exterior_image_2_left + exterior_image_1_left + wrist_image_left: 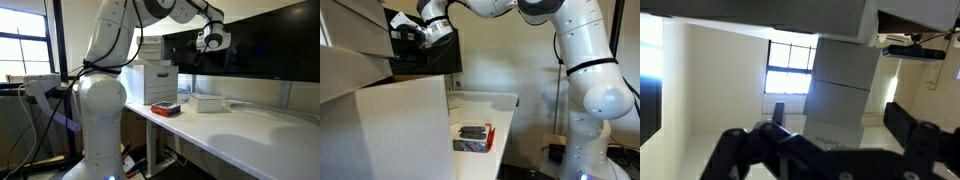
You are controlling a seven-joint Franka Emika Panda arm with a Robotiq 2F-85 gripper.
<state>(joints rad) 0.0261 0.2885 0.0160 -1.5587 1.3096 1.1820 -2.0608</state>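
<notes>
The table (250,125) is carrying the stacked white boxes (160,80) at its left end, probably leaving working room, the claw (212,40) is hanging wide open and empty in the air near their top, and the closed red box (490,136) beside them is showing dark shapes on its top too blurred to name.

My gripper (212,39) hangs high above the white table (250,128), in front of the dark screen (262,45), with nothing between my fingers. Below me lies a flat white box (207,102). Near the table's edge sits a red and black case (166,108), with a stack of white boxes (158,80) just behind it.
</notes>
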